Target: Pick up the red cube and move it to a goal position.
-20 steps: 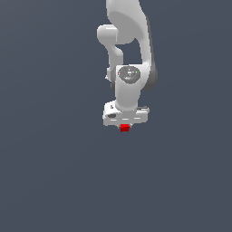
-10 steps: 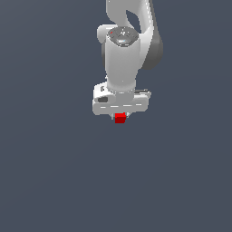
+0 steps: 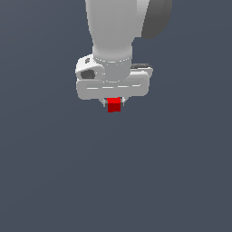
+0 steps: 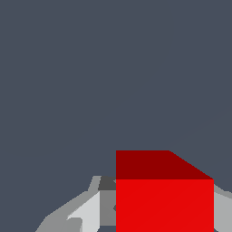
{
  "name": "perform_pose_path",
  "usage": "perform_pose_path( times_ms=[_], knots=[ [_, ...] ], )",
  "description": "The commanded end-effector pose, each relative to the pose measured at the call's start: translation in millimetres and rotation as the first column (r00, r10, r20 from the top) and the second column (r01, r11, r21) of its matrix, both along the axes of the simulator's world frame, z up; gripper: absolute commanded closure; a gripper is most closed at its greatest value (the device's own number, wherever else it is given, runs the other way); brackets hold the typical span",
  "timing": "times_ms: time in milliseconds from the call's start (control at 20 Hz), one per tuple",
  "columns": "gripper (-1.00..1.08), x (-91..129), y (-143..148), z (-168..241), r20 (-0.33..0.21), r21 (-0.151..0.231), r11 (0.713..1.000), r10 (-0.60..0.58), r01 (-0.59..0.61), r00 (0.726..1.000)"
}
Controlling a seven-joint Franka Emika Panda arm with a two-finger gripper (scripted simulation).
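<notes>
One arm fills the upper middle of the exterior view, set against a plain dark grey-blue ground with no other object on it. At the exterior view's left end of the white gripper body (image 3: 112, 86) sits a rounded housing with a dark recess in it; across the middle runs the wide, flat white bar of the hand, with the thick wrist column rising from it toward the top of the frame; at the exterior view's right a darker grey joint bulges behind the arm's upper part, and a thin dark strip shows along the bar's far right edge.

Under the centre of that bar hangs the gripper (image 3: 114, 102), its short pale fingers just visible on either side of the red cube (image 3: 114, 105). The cube is much narrower than the bar above it and sits directly between the fingers, touching them, with its lower part sticking out below their tips. The claw is pinching the cube.

In the wrist view the red cube (image 4: 164, 204) is close and large, its bright face toward the camera and a darker red face above that. One grey finger (image 4: 86, 213) lies against its side; a sliver of the other finger (image 4: 223, 210) shows at the opposite side. Behind lies only the even grey-blue ground.
</notes>
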State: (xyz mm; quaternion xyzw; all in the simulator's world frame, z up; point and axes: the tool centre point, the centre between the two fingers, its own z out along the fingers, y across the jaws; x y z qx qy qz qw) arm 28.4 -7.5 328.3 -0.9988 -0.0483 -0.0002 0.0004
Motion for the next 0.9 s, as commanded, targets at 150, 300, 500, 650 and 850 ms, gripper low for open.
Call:
perform_pose_path(
  times_ms=[150,300,500,650,850],
  knots=[
    [1.08,11.3,-10.2,44.1,-0.001,0.000,1.000,0.000,0.000,1.000],
    [1.08,16.6,-14.6,62.4,-0.001,0.000,1.000,0.000,0.000,1.000],
    [1.08,22.1,-18.8,79.9,-0.001,0.000,1.000,0.000,0.000,1.000],
    [1.08,25.1,-20.8,89.2,0.000,-0.001,1.000,0.000,0.000,1.000],
    [1.08,27.8,-22.6,96.8,0.000,-0.001,1.000,0.000,0.000,1.000]
  ],
)
